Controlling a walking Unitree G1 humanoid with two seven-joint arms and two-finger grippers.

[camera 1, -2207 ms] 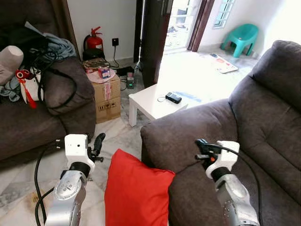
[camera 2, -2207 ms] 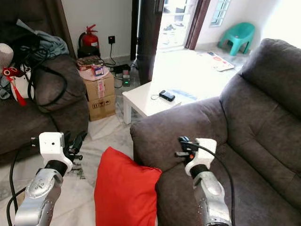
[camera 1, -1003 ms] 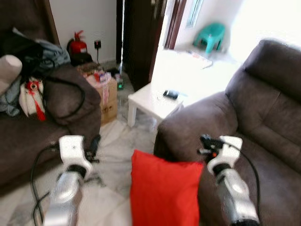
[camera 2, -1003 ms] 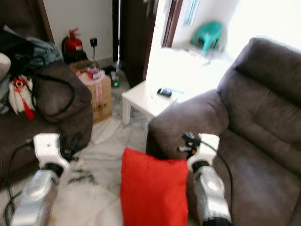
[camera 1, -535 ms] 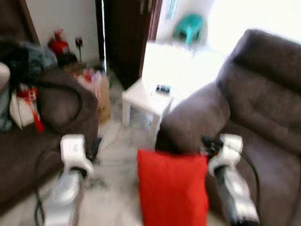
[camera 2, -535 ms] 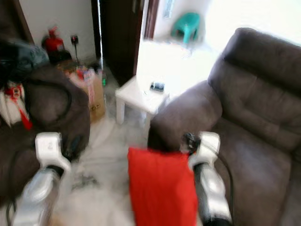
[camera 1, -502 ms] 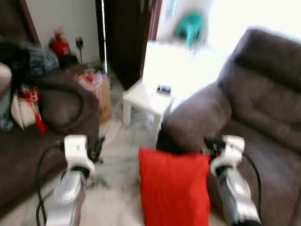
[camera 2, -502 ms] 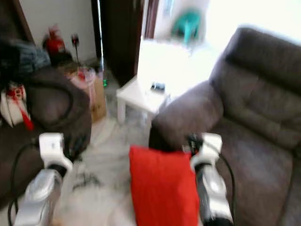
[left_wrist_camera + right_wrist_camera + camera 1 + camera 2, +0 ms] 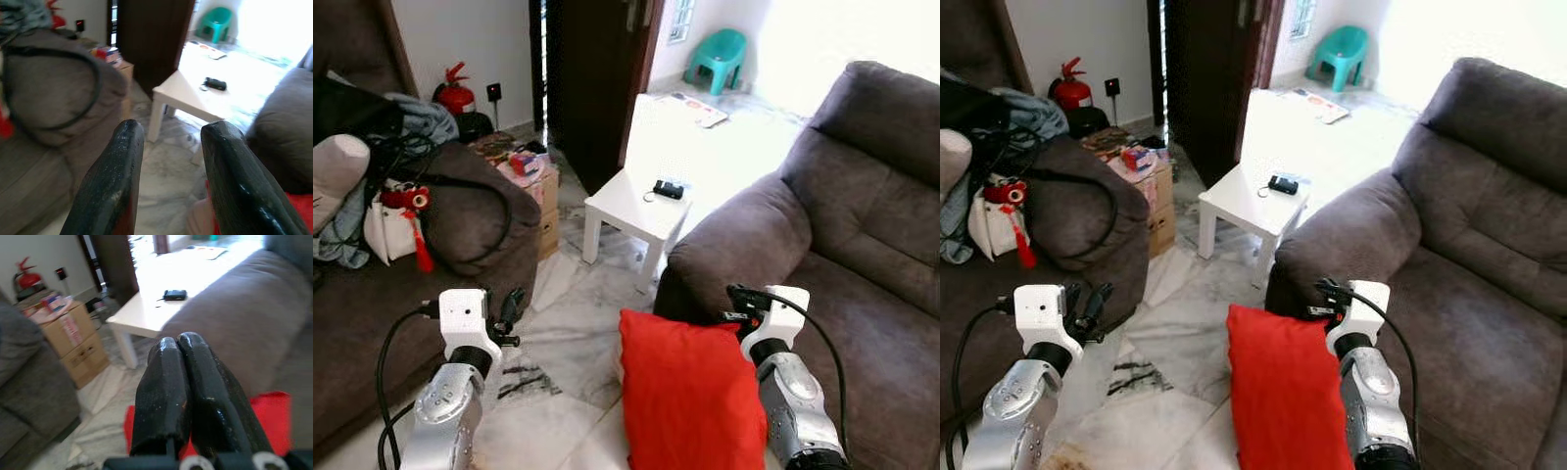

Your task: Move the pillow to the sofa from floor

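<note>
A marble floor is running between two dark sofas. Nearest, the red pillow is standing against the right sofa. The left end effector is spread wide; the right end effector is pressed closed. Farther off, a cardboard box is holding clutter beside a white surface.

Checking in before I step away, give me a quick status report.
Left tool open, empty. Right tool shut, empty, above the red pillow. Pillow upright on floor against the sofa front. White side table stands beyond.
</note>
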